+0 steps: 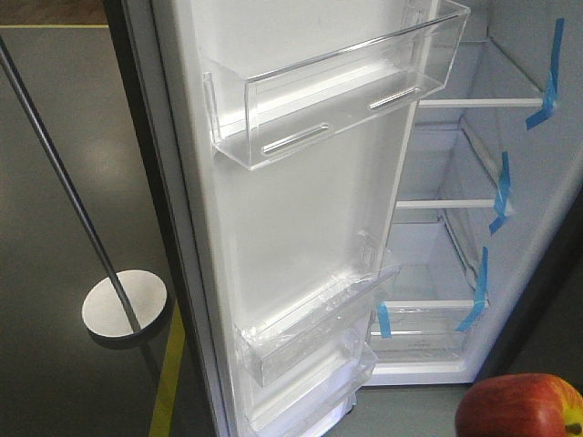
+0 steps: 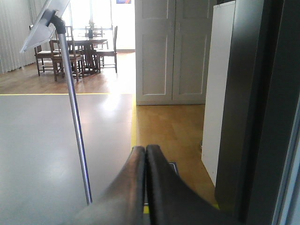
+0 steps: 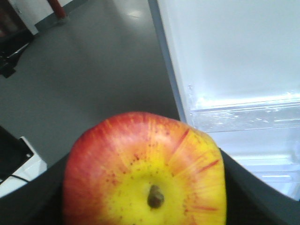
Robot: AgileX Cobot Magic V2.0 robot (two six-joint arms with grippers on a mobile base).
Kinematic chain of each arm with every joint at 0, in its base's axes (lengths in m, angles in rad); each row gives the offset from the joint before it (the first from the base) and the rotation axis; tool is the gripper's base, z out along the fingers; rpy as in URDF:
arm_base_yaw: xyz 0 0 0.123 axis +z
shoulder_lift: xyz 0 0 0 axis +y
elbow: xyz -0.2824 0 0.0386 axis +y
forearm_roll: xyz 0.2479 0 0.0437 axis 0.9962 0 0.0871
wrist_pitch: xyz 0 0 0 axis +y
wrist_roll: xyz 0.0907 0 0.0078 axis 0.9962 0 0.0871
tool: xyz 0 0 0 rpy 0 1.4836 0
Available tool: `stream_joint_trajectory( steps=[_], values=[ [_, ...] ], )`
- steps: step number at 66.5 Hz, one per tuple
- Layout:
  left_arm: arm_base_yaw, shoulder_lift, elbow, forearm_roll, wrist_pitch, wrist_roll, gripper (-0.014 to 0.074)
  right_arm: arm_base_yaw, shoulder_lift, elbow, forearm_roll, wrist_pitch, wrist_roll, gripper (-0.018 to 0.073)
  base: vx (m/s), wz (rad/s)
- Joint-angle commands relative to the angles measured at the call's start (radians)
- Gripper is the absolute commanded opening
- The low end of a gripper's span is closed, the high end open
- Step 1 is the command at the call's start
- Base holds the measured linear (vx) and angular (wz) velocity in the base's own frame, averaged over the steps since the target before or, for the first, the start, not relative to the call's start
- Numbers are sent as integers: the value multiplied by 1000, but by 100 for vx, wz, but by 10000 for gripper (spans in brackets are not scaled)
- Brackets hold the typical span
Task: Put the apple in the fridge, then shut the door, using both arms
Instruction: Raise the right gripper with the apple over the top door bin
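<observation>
1. While the right gripper (image 3: 145, 208) has the apple (image 3: 145, 173) clamped, we see a dark finger (image 3: 255, 197) on each side of it. The jaws are spread to apple width, w/ the stem & yellow patch facing the wrist cam.
2. Left gripper (image 2: 145, 157): fingers pressed together, nothing between them, hanging above the floor.
3. In the front cam the apple sits at the bottom right corner. It is outside the fridge (image 1: 437, 264), not yet on any shelf.
4. Next we have the door (image 1: 301, 209), swung wide open w/ its white inner face twd us. One clear bin (image 1: 337, 100) is up top & more clear bins (image 1: 310, 341) are low down.
5. Past the door, the white shelves (image 1: 474, 102) step back into the lining, w/ blue tape strips (image 1: 551, 77) along the right wall.
6. Left of the door, a thin metal pole on a round base (image 1: 125, 305) stands on the grey floor, near a yellow floor line (image 1: 167, 382).
7. Farthest off, in the left wrist cam, we see white double doors (image 2: 171, 51) & a dining table w/ chairs (image 2: 79, 47).
</observation>
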Motion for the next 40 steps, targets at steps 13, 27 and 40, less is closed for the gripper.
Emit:
stream_joint_trajectory(
  steps=[13,27,40],
  values=[
    [-5,-15,14,0,-81,-5,-6,0,187,-87,-285,-120,185,286,0,0],
    [-5,-15,14,0,-81,-5,-6,0,326,-224,-475,-111,285,286,0,0],
    [-5,-15,14,0,-81,-5,-6,0,446,-420,-525,-115,288,286,0,0]
  ],
)
